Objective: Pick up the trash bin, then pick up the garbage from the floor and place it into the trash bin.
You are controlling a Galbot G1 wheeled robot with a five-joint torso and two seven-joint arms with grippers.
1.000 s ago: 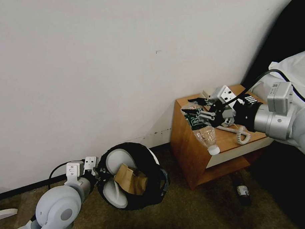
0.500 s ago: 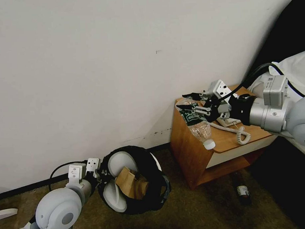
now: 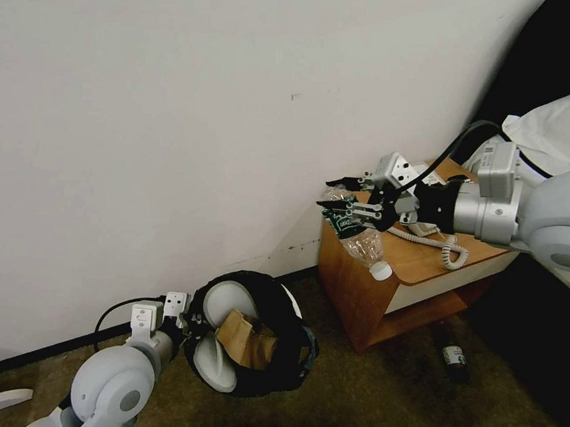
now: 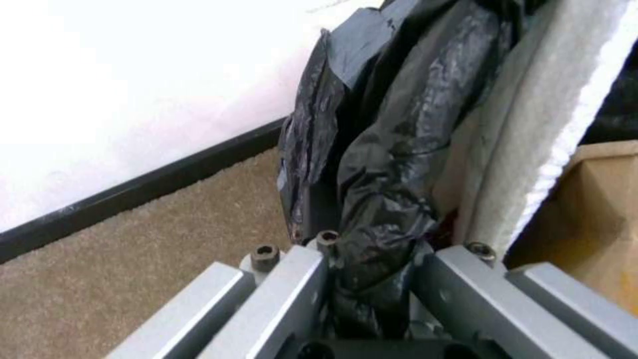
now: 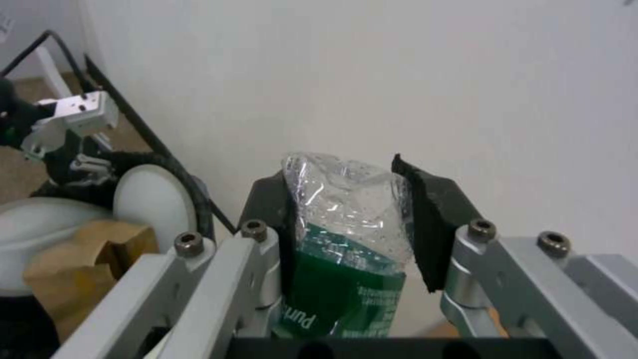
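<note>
The crumpled clear plastic bottle with a green label (image 3: 358, 233) hangs cap-down, pinched in the right gripper (image 3: 347, 202) above the wooden bedside table's (image 3: 356, 279) near corner. The round white trash bin with black bag liner (image 3: 274, 338) lies lower, leftward, mouth tilted up, its rim clamped by the left gripper (image 3: 188, 319); open air lies between.

The left arm reaches low, elbow bent, its left gripper (image 3: 188, 321) clamped on the rim of the trash bin (image 3: 283, 338), the fingers (image 4: 292, 294) pinching the black liner. The right arm stretches across at mid height, its right gripper (image 3: 341, 202) closed around a crumpled plastic bottle (image 3: 360, 236) that hangs cap down.
</note>
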